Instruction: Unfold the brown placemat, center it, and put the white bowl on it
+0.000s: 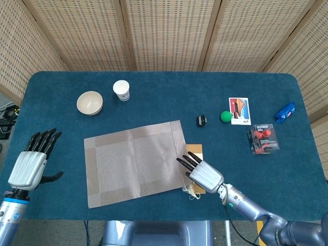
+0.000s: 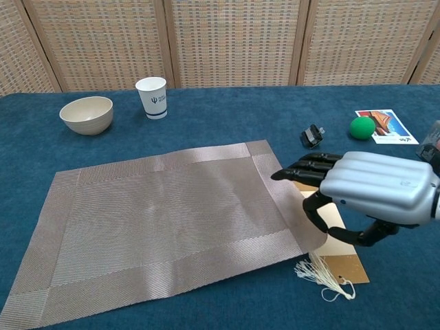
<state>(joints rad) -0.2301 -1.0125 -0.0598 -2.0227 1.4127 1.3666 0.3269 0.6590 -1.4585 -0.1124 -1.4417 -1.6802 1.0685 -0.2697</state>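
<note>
The brown placemat point(image 1: 136, 162) lay unfolded and flat on the blue table point(image 1: 169, 97), rotated slightly so that its right edge sat higher than its left. The right hand point(image 2: 371, 189) was at the placemat's lower right corner, palm down, fingers point(image 2: 302, 168) extended and held close together over the mat edge. The thumb curled beneath the palm; it pinched the mat corner. Beneath this hand lay a tan card point(image 2: 337, 247) with a white string tassel point(image 2: 323, 275); the placemat corner overlapped the card's left side.

The left hand point(image 1: 32, 161) was held well apart from the placemat at the table's left edge, fingers extended and slightly spread, holding nothing.

The white bowl point(image 1: 89, 102) stood upright on the bare table beyond the placemat's far left corner, not touching it. A white paper cup point(image 1: 121, 90) stood just beside the bowl.
</note>
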